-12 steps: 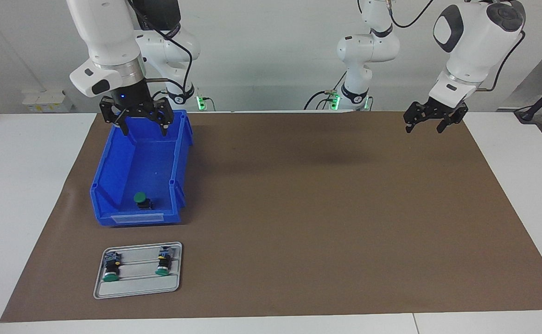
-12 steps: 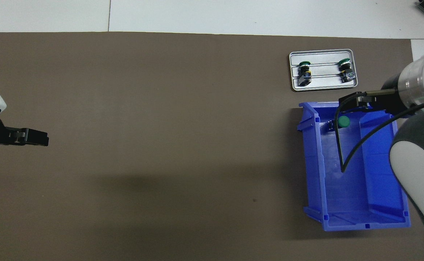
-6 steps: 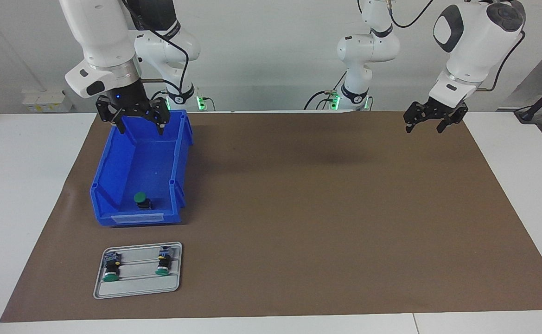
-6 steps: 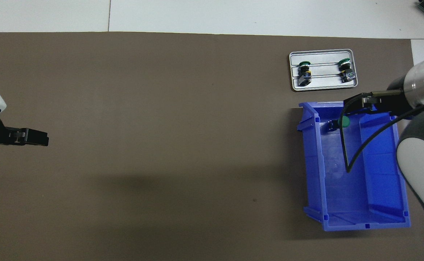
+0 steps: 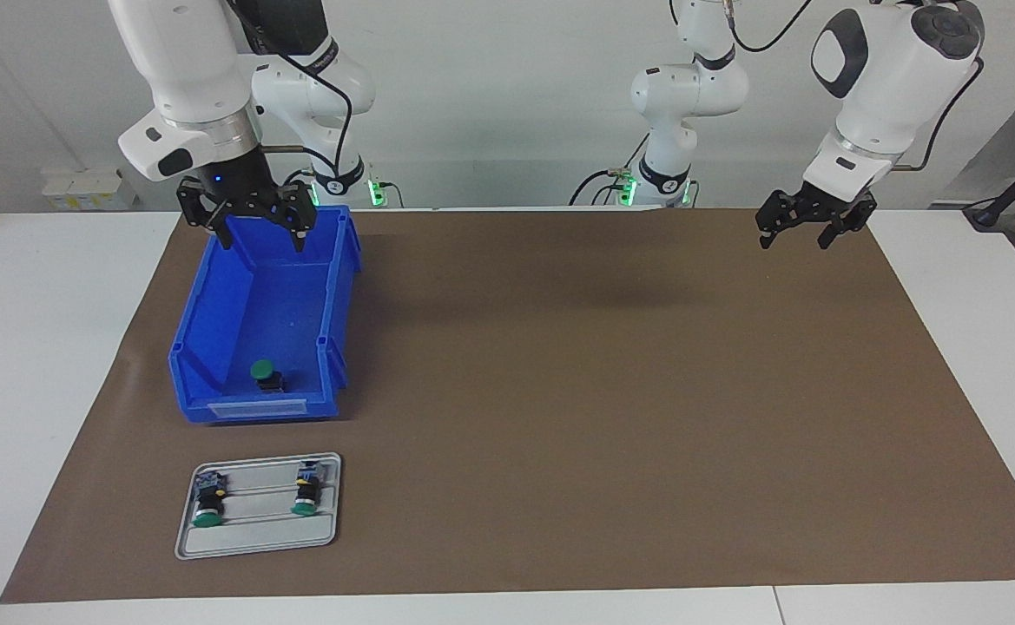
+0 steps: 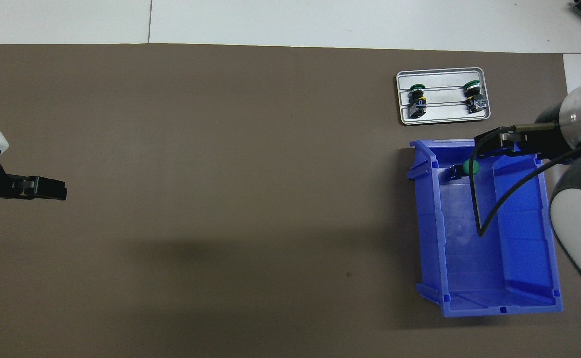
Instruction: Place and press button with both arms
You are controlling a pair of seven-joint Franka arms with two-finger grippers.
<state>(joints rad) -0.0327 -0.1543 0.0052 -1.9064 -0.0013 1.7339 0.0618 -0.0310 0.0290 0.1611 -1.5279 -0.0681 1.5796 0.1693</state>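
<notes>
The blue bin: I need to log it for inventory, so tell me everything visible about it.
The blue bin is an open-topped rectangular box that looks like moulded plastic, with ribbed corners and a label slot on the low end wall facing away from the robots. It sits flat on the brown mat at the right arm's end of the table, nearer the robots than the grey tray. One green-capped button lies inside by that low wall. The right claw hangs open above its robot-side end.

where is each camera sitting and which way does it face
Facing view: high across the table, looking at the robots; both arms show, cut off at the top, the right gripper over the blue bin, the left gripper waiting over the mat.
Overhead view: above the robots' end, looking steeply down; only wrists and grippers show.
Both share the bin, the button in it and the tray.
</notes>
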